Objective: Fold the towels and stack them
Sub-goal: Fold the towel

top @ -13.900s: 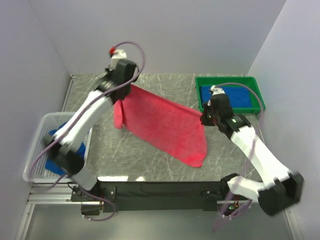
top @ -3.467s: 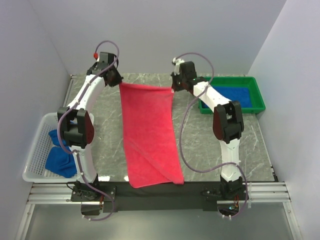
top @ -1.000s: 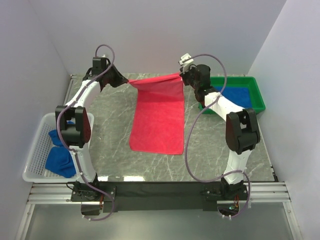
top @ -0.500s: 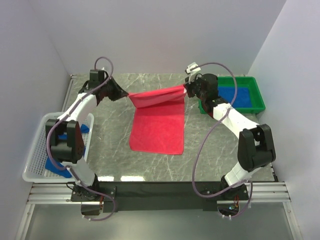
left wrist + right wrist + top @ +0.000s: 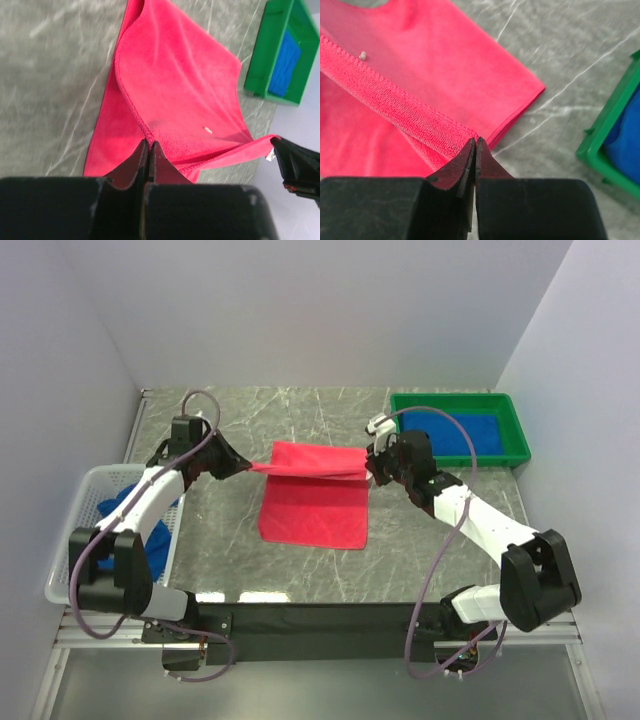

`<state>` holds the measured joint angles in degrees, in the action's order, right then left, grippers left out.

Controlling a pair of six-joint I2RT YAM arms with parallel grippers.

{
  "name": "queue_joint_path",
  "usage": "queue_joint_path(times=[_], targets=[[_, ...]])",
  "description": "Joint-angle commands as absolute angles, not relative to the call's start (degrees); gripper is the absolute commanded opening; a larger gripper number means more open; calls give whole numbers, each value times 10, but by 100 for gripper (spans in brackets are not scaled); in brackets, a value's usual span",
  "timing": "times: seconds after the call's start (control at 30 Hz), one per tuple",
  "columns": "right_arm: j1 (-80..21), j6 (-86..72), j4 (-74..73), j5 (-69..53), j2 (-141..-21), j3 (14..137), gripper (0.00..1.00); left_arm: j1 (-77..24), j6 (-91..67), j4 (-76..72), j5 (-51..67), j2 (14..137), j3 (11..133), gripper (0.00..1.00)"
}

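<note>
A red towel (image 5: 315, 505) lies on the grey marble table (image 5: 450, 560) in the middle, its far edge lifted and carried toward the near edge. My left gripper (image 5: 250, 468) is shut on the lifted left corner, seen in the left wrist view (image 5: 148, 142). My right gripper (image 5: 368, 472) is shut on the lifted right corner, seen in the right wrist view (image 5: 476, 140). The towel (image 5: 180, 95) sags between the two corners over its lower half (image 5: 365, 135). A folded blue towel (image 5: 455, 430) lies in the green bin (image 5: 460, 400).
The green bin stands at the back right and shows in both wrist views (image 5: 280, 55) (image 5: 610, 145). A white basket (image 5: 70, 540) at the left holds crumpled blue towels (image 5: 130, 505). The black table edge (image 5: 320, 615) runs along the front.
Both grippers have carried the towel's far edge toward me and lower; a second ago it was held high at the back. The towel is now being folded roughly in half.
</note>
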<state>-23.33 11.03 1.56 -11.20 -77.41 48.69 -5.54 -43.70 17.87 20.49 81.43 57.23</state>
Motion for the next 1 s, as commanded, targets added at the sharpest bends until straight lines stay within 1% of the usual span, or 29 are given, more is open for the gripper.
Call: queue_joint_path(times=[0.0,0.17,0.37,0.63,0.97], targets=[[-240,105,-11,-57,-737,461,0,-62,-436,170,178,771,521,1],[-257,87,-32,-48,-728,425,0,-84,-453,144,160,731,428,1],[-265,53,-78,-42,-768,422,0,-109,-472,120,144,744,379,1],[-272,48,-190,-40,-853,483,0,-127,-494,99,132,794,346,1],[-287,59,-179,-11,-845,477,0,-134,-490,120,109,802,360,1]])
